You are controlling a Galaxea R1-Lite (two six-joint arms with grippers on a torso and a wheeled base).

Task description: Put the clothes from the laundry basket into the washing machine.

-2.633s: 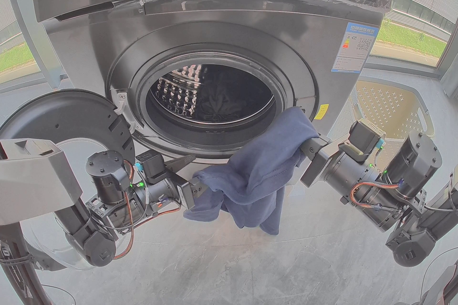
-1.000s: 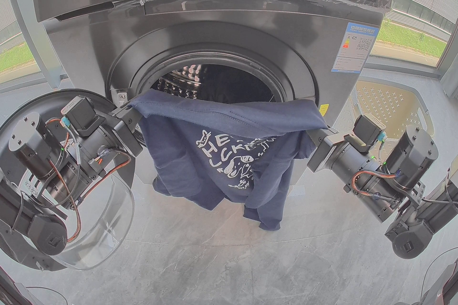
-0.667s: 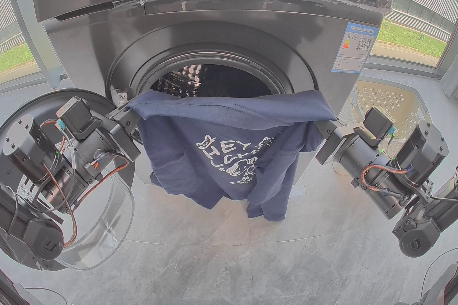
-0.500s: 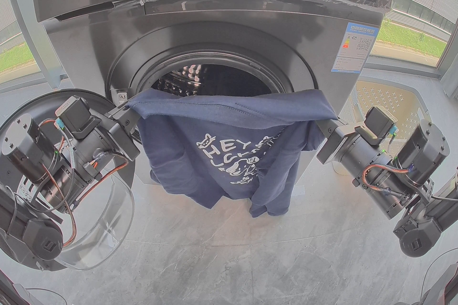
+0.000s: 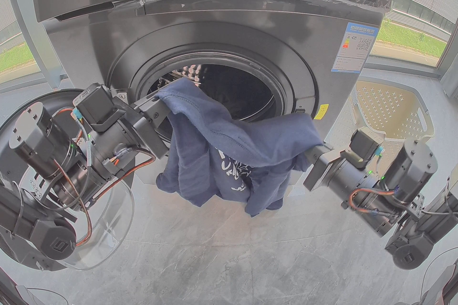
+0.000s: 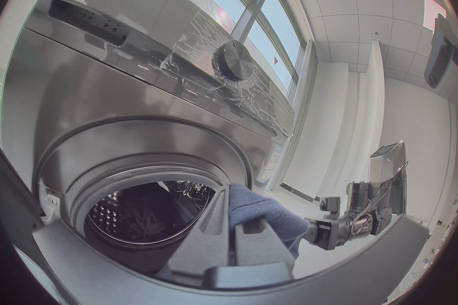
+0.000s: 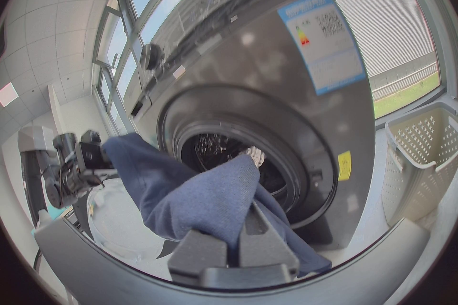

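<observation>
Navy T-shirt (image 5: 248, 141) held in the air across the front of the washing machine (image 5: 214, 29), strung between the two claws. The left claw (image 5: 160, 106) is clamped on one edge of the cloth, high, just before the left rim of the drum (image 5: 241, 91) opening. The right claw (image 5: 315, 151) is clamped on the opposite edge, lower, in front of the machine's lower right panel. The cloth therefore slopes down from the robot's left to its right. The body of the shirt hangs in loose folds below this line, covering the lower part of the opening and clear of the floor (image 5: 214, 263). Part of a white print shows among the folds.

In the left wrist view, the fingers of the left claw (image 6: 230, 218) are closed on a bunch of the shirt (image 6: 260, 213), and a dark garment (image 6: 143, 215) lies inside the drum. In the right wrist view, the right claw (image 7: 236, 237) pinches another bunch (image 7: 205, 198).

The round door (image 5: 102, 225) stands swung open at the robot's left, behind the left arm. The cream perforated laundry basket (image 5: 398, 106) stands on the floor to the right of the machine.
</observation>
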